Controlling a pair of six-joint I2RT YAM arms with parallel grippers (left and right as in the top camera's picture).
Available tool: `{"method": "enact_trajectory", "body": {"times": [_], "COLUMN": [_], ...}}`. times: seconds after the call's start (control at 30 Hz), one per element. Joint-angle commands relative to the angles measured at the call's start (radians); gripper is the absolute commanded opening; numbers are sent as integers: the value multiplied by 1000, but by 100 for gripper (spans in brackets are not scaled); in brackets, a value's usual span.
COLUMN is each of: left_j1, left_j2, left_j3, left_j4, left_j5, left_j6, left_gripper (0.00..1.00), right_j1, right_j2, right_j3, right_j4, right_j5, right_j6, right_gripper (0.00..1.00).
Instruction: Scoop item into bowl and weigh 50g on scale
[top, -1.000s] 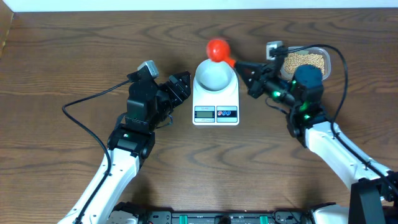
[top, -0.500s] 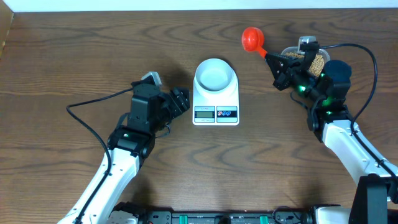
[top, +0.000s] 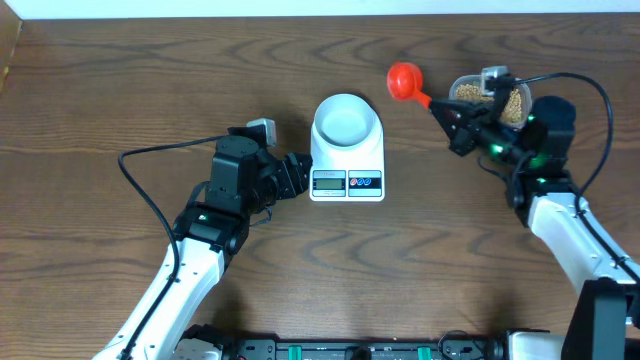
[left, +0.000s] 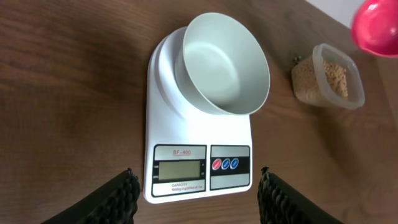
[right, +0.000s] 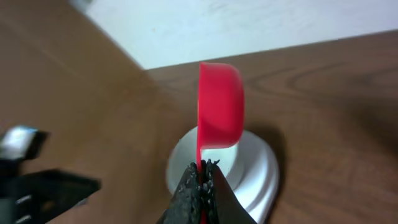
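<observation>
Beans (top: 513, 100) sit heaped in the clear tub (left: 357, 84), well off to the right of the scale (top: 347, 165). None show yet in the bowl (top: 345, 118), which stands on the scale's platform, ready for filling. Out between scale and tub hangs the red scoop (top: 404, 78), its handle pinched in the right gripper (top: 447, 112) with the jaws clamped tight on it. The right wrist camera shows the cup tipped on edge with its mouth facing sideways, so I'd judge it is carrying nothing; overhead can't settle that.

Over at the scale's front left corner is the left gripper (top: 296, 172), jaws spread wide and holding nothing. It is moving in towards the scale. Its own camera gives what overhead blurs: the grey display (left: 179, 168), the round buttons (left: 226, 164) and the bowl's bare inside. The digits are too faint to read. Next up, I reckon, is a dip into the tub.
</observation>
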Motion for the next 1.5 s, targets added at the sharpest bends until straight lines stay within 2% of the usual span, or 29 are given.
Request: {"method": "enact_trajectory", "body": {"times": [0.0, 0.13, 0.37, 0.57, 0.7, 0.77, 1.0, 1.17, 1.37, 1.47], "left_j1": [-2, -13, -132, -190, -192, -192, -194, -238, -309, -332], "left_j2": [-2, -2, -2, -2, -2, -1, 53, 172, 325, 373], "left_j3": [12, 12, 13, 19, 52, 68, 116, 163, 287, 303], "left_j4": [-2, -7, -5, -9, -37, -50, -82, -90, -232, -238], "left_j5": [15, 16, 7, -52, -100, -106, -150, -150, -164, -214], "left_j6": [56, 82, 164, 188, 189, 201, 204, 276, 359, 361], "left_gripper": [64, 64, 63, 44, 14, 8, 7, 7, 7, 7], "right_j1": [-95, -213, -273, -267, -267, -267, -266, -266, -266, -266], "right_j2": [-37, -42, -42, -42, -42, -41, -41, -41, -41, -41], "right_j3": [17, 16, 16, 16, 16, 16, 16, 16, 16, 16], "right_j4": [3, 3, 88, 116, 121, 124, 123, 124, 124, 124], "right_j5": [-330, -535, -425, -231, -154, -147, -128, -73, -31, -25], "right_j6": [150, 198, 163, 133, 119, 103, 84, 77, 77, 58], "right_gripper": [1, 1, 1, 1, 1, 1, 1, 1, 1, 1]}}
